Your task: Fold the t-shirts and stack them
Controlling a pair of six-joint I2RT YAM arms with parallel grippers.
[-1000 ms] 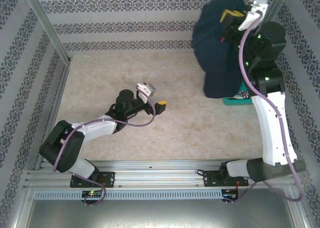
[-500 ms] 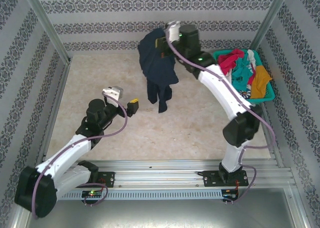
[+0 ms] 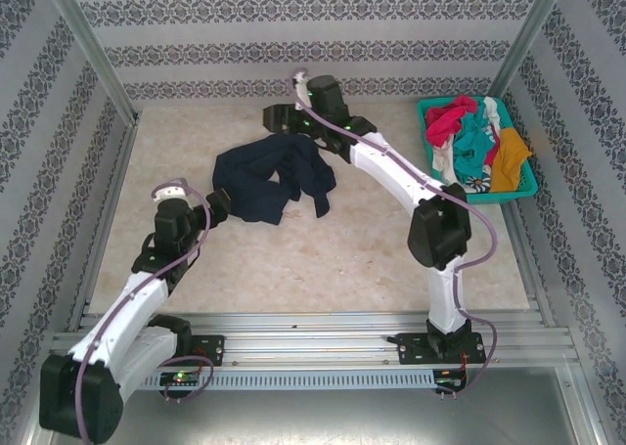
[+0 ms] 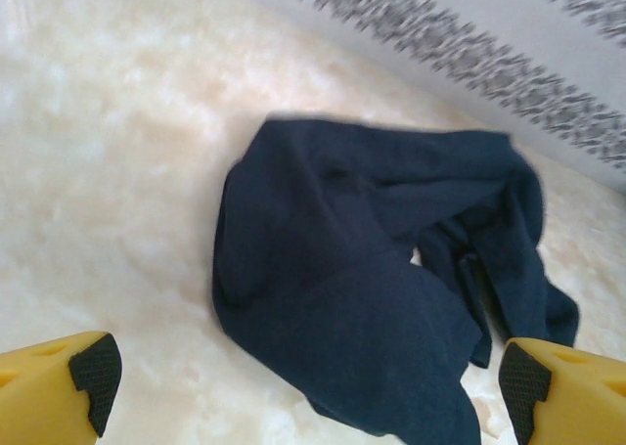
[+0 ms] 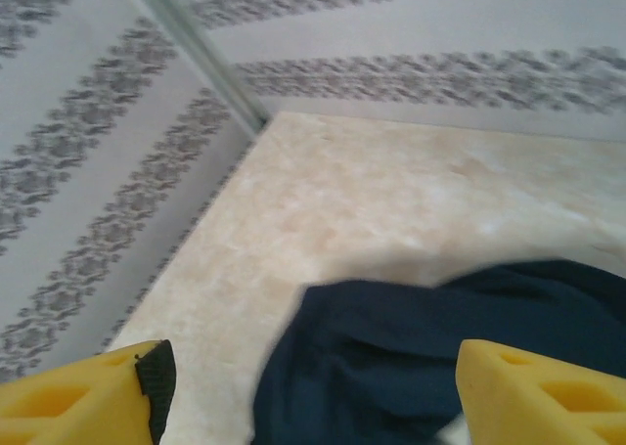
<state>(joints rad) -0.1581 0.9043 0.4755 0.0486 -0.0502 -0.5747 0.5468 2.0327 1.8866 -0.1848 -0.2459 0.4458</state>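
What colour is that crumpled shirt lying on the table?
The t-shirt is plain dark navy, seen best from the left wrist camera.

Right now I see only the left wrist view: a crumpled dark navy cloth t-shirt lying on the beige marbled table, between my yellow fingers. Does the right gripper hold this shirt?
Observer: No. The right gripper has its jaws open near the far edge of the dark navy t-shirt, which lies loose on the table.
Operator: Where are the other shirts?
Observer: The other t-shirts, red-pink, teal, white and mustard-orange, are heaped in a teal plastic lattice basket at the table's far right corner.
Operator: How near is my left gripper?
Observer: From above, the left gripper sits at the navy shirt's left edge; contact I cannot tell.
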